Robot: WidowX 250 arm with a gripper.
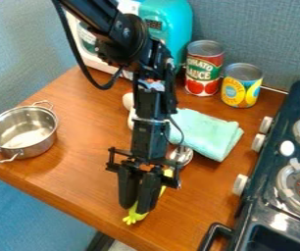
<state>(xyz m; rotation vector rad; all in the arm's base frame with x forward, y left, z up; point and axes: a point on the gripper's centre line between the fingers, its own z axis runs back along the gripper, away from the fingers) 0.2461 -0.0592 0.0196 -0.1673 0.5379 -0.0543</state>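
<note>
A slim, bright yellow, toy-like item with a small splayed end [135, 215] lies on the brown wood-look table [81, 176], slanting from about seven o'clock to one o'clock. The black two-finger gripper [136, 206] points down over it and hides its middle; whether the pincer is spread, pressed together or pinching the item, I cannot tell.

Taking the yellow item as the clock's centre and the top of the view as twelve, a shiny, rounded metal piece [181, 155] is near at one o'clock. It sits beside the front edge of a folded, pale mint-green cloth [208, 135]. Farther out toward one stands a short metal can with a yellow and blue label [241, 90]; just beside it, nearer twelve, is a taller can with a red and green label [204, 71].

At twelve, partly behind the arm, are small, rounded white items [128, 101] and, farther back, a teal, rounded-top appliance with a dark display [179, 22]. Well apart, between ten and eleven, an empty, two-handled stainless-steel pot [23, 130] stands upright. At three is a dark stove with pale knobs [261, 184].
</note>
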